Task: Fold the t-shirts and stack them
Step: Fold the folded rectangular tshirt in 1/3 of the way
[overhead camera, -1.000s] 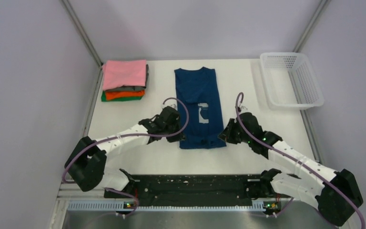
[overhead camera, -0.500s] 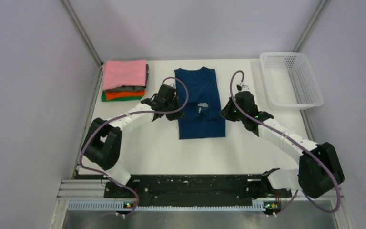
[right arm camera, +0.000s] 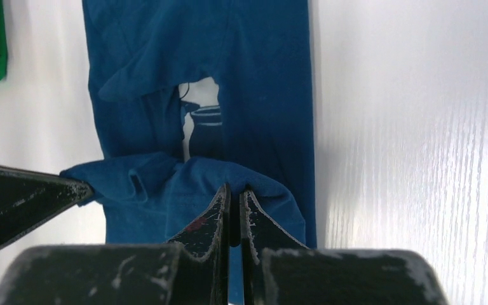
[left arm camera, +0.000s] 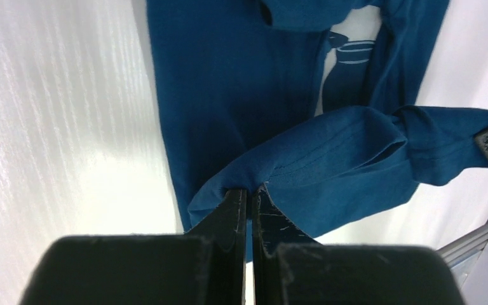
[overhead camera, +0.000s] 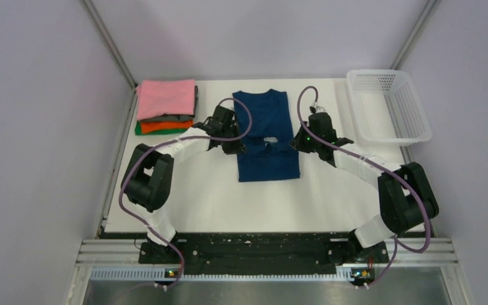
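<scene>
Left tool (left arm camera: 250, 190), right tool (right arm camera: 234, 189), both closed.

The right claw (right arm camera: 235, 192) pinches a raised fold of the navy t-shirt (right arm camera: 267, 82) over the white table (right arm camera: 406, 127).

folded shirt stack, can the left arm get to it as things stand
Probably yes: the stack sits close beside the left gripper, with nothing standing between. But that gripper is shut on the hem of the navy shirt, so it would drag the shirt along unless it lets go.
</scene>
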